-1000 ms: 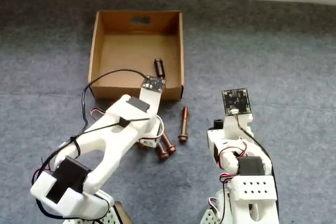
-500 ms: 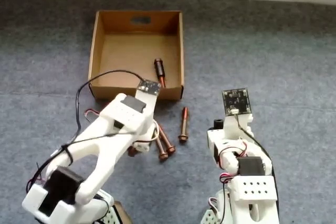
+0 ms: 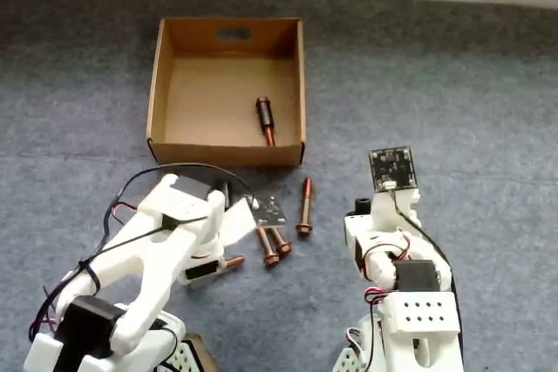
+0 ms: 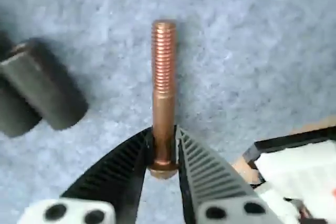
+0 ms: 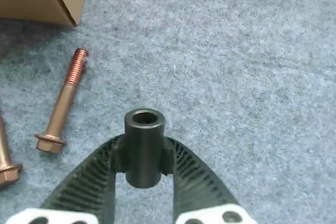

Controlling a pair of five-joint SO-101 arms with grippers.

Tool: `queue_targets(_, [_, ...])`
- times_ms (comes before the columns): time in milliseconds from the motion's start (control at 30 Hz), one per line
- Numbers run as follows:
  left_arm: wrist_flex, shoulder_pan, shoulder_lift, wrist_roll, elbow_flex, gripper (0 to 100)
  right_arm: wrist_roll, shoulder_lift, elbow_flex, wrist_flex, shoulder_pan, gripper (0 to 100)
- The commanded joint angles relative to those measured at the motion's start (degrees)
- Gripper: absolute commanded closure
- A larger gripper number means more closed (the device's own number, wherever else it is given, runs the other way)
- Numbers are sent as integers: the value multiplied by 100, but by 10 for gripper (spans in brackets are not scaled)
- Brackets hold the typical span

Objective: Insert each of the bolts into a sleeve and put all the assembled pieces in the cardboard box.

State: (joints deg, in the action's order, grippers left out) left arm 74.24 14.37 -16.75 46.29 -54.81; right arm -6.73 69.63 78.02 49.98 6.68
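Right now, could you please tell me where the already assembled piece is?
In the high view, the assembled piece lies inside the cardboard box, beside its right wall and close to the wall nearest the arms.

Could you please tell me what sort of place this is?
Probably a small robotics workbench, not a factory floor: two small white arms stand side by side on a grey felt-like table cover, with loose bolts and a cardboard box laid out before them.
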Motion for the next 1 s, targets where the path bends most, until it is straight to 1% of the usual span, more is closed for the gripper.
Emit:
queue_targets(0, [-492,110,-163,255,163,983,53,84,-22,-84,40,993])
queue_targets(100, [-1029,154,-127,246,154,967,44,84,-22,-84,40,993])
queue_targets(167, [-1187,136,-127,246,136,905,44,84,-22,-84,40,993])
queue_targets(267, [-1178,101,-171,246,163,790,44,84,-22,-84,40,993])
queue_targets(300, [-1178,101,-180,237,171,774,44,84,-22,-84,40,993])
queue_targets(400, [-1160,110,-180,237,171,804,35,84,-22,-84,40,993])
queue_targets(467, [-941,110,-189,229,242,835,35,84,-22,-84,40,993])
queue_targets(500, [-800,110,-189,114,330,848,35,84,-22,-84,40,993])
queue_targets(633, [-668,110,-453,-1152,725,870,35,84,-22,-92,40,993])
queue_targets(767, [-633,224,-1262,-2760,901,870,26,84,-22,-92,40,993])
queue_targets(867, [-448,453,-1789,-3789,655,867,26,84,-22,-92,40,993])
queue_targets(967, [-114,567,-2026,-4404,119,867,26,84,-22,-92,40,993])
